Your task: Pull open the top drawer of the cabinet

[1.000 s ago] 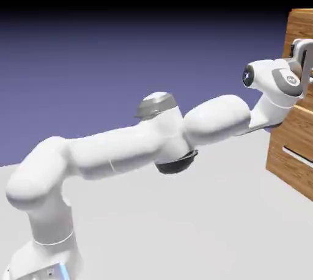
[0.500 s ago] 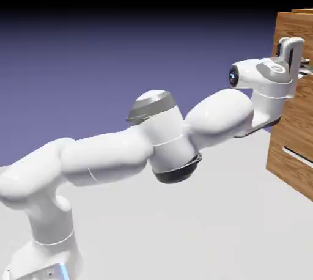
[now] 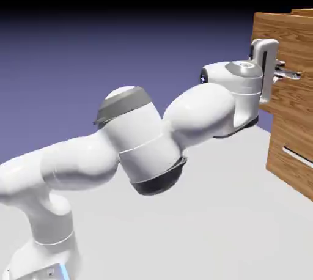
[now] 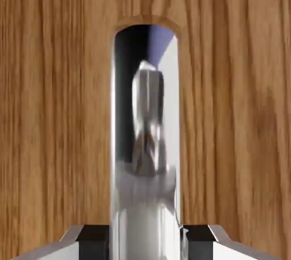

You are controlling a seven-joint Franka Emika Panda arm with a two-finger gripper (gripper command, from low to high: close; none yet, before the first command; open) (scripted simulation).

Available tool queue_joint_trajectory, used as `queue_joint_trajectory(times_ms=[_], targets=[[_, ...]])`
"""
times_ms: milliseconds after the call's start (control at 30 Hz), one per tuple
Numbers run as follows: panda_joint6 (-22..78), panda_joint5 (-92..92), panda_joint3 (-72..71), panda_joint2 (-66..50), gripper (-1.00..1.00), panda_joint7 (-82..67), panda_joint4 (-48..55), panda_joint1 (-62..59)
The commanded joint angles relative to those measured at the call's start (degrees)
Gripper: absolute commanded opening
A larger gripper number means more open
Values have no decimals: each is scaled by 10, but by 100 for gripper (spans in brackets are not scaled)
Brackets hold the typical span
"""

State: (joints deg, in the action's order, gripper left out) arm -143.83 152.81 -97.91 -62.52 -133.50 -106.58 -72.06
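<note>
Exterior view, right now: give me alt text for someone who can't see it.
A white robot arm's fingers grip the handle of a wood-grain cabinet's top drawer, which stands out beyond the lower drawer.

Text on the arm: none readable
Brand on the drawer front: none readable
Numbers on the robot's base: none readable
Signs on the lower drawer: none readable
Label on the bar handle: none readable
</note>
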Motion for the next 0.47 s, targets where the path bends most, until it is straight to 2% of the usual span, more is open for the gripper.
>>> queue_joint_trajectory(times_ms=[0,200,233,433], targets=[[6,-2,-9,2,-100,3,-21,-17],[34,-11,-68,3,-100,21,-135,-115],[34,-11,-68,3,100,21,-135,-115],[52,-26,-124,-3,100,32,-230,-203]])
